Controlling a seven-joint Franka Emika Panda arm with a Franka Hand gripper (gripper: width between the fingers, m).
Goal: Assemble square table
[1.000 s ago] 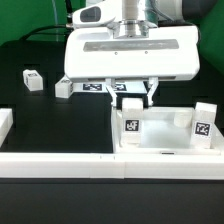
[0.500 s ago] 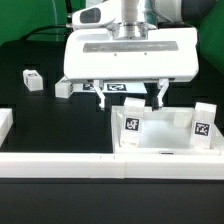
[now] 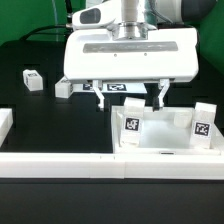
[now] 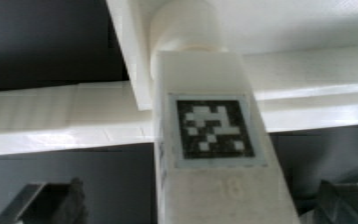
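The white square tabletop (image 3: 166, 121) lies at the exterior view's right, against the front border bar. Two white tagged legs stand upright on it, one at its near-left corner (image 3: 131, 125) and one at the right (image 3: 203, 122). My gripper (image 3: 130, 98) hangs just above the left leg, open, with its fingers (image 3: 100, 96) spread well to either side and touching nothing. In the wrist view that leg (image 4: 208, 128) fills the middle, its tag facing the camera, with the dark fingertips (image 4: 48, 200) apart from it at both sides. The tabletop's white rim (image 4: 51, 115) runs behind it.
Two loose white legs (image 3: 32, 78) (image 3: 65, 88) lie on the black table at the exterior view's left. The marker board (image 3: 116, 88) lies behind the gripper. A long white border bar (image 3: 60, 160) runs along the front, with another piece (image 3: 5, 122) at the left edge.
The gripper's fingers have spread wider apart, away from the left leg, within the first half second. The leg stays upright on the tabletop. Nothing has moved since.
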